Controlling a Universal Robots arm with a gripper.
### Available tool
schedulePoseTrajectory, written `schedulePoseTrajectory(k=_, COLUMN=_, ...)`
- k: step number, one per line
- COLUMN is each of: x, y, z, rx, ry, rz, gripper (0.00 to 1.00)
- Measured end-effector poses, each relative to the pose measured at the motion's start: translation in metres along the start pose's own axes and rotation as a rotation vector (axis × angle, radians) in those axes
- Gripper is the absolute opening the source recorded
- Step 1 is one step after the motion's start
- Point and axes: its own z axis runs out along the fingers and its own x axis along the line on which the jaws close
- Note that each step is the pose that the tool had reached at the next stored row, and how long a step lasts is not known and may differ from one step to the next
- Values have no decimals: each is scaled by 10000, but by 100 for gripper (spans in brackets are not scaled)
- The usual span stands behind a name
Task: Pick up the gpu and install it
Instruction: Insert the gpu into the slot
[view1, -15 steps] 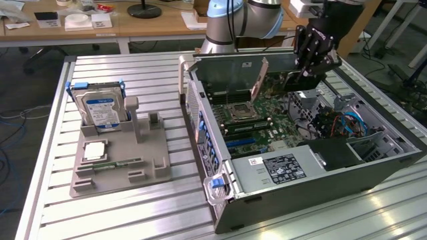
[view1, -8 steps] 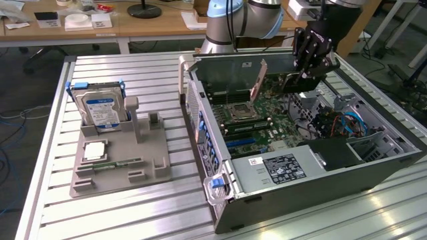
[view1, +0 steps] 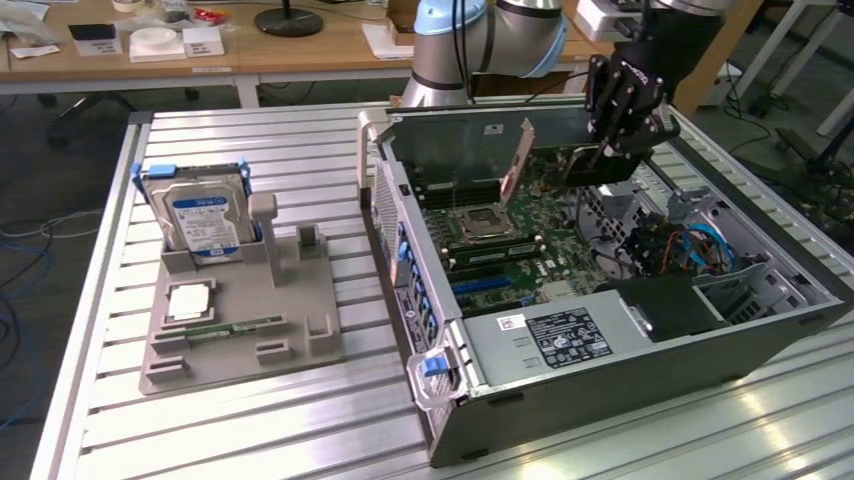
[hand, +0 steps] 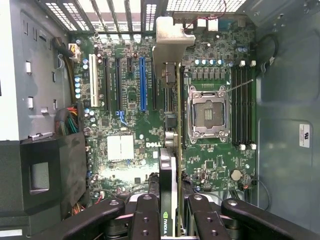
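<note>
Gpu (hand: 169, 170) stands on edge over the motherboard (hand: 125, 100) inside the open computer case (view1: 561, 410), grasped in the jaws of the gripper (view1: 617, 150). Its long axis runs level along the board, metal bracket (hand: 170, 40) pointing at the vented rear wall, just beside the processor socket (hand: 207, 112). The case lies on the slatted bench (view1: 267, 420), well apart from a hard drive (view1: 200, 215) in a grey holder (view1: 240, 330).

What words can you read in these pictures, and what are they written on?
"DELL": on the green motherboard.
"NVIDIA": on the edge of the gpu.
Too small to read: the white sticker on the case wall, the label on the power supply, and the blue label on the hard drive.
</note>
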Motion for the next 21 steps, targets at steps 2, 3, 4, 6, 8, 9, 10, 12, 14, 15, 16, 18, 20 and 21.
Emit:
schedulePoseTrajectory(k=2, x=1, y=1, z=10, rx=0, ry=-3, rz=0, gripper=26)
schedulePoseTrajectory(k=3, x=2, y=2, z=19, rx=0, ry=-2, rz=0, gripper=26)
schedulePoseTrajectory(k=4, x=3, y=2, z=29, rx=-1, ry=0, rz=0, gripper=26)
schedulePoseTrajectory(k=6, x=5, y=5, z=52, rx=0, ry=0, rz=1, gripper=26)
schedulePoseTrajectory(k=8, x=7, y=9, z=77, rx=0, ry=0, rz=1, gripper=26)
schedulePoseTrajectory(k=9, x=8, y=10, z=89, rx=0, ry=0, rz=0, gripper=26)
schedulePoseTrajectory(k=10, x=9, y=12, z=100, rx=-1, ry=0, rz=0, gripper=26)
schedulePoseTrajectory(k=12, x=11, y=17, z=121, rx=0, ry=-1, rz=1, gripper=26)
schedulePoseTrajectory(k=14, x=12, y=23, z=136, rx=-1, ry=2, rz=1, gripper=26)
schedulePoseTrajectory(k=15, x=13, y=26, z=142, rx=-1, ry=2, rz=0, gripper=26)
schedulePoseTrajectory(k=16, x=15, y=33, z=148, rx=0, ry=-1, rz=1, gripper=26)
schedulePoseTrajectory(k=18, x=22, y=54, z=160, rx=0, ry=0, rz=0, gripper=26)
schedulePoseTrajectory(k=20, x=28, y=76, z=176, rx=0, ry=0, rz=0, gripper=26)
schedulePoseTrajectory(k=21, x=31, y=88, z=185, rx=-1, ry=1, rz=0, gripper=26)
